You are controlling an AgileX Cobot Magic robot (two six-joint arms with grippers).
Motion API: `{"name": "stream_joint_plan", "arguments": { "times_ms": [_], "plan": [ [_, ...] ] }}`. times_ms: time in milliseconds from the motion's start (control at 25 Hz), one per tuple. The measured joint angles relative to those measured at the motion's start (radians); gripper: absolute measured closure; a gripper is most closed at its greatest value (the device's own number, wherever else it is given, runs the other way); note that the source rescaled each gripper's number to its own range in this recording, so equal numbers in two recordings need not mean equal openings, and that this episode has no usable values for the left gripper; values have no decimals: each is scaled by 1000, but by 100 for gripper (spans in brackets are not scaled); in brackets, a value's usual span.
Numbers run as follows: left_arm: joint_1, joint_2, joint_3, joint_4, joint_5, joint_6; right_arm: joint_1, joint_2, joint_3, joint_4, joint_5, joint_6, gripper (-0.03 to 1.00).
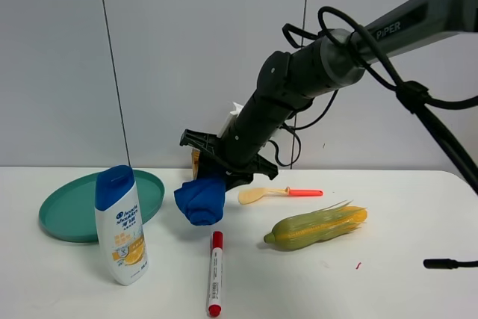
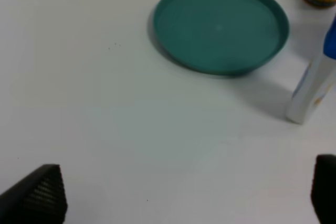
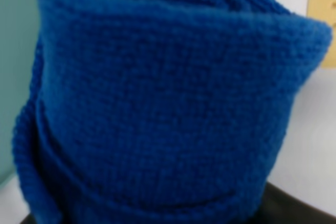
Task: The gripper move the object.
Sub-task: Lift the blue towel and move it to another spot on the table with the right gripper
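The right pincer (image 1: 215, 175) pinches the soft blue rolled cloth (image 1: 200, 201) beside the round green plate (image 1: 69, 214), probably to carry it.

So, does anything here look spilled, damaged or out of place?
Nothing stands out. The shampoo bottle stands upright, the corn and marker lie intact on the table, and the right gripper holds the blue cloth bunched.

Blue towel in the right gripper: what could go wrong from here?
1. The blue towel hangs bunched below the right gripper; it may slip out or drag.
2. The upright shampoo bottle stands close by, beside the teal plate; a low swing could tip it.
3. The red marker lies just in front; dragged cloth might roll it.
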Motion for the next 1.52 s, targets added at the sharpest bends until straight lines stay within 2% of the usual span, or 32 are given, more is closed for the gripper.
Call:
{"name": "stream_joint_plan", "arguments": {
  "times_ms": [360, 720, 1520],
  "plan": [
    [0, 0, 0, 0, 0, 0, 1, 49, -3, 69, -44, 1, 97],
    [0, 0, 0, 0, 0, 0, 3, 110, -97, 102, -36, 1, 97],
    [0, 0, 0, 0, 0, 0, 12, 123, -102, 110, -15, 20, 96]
  ]
}}
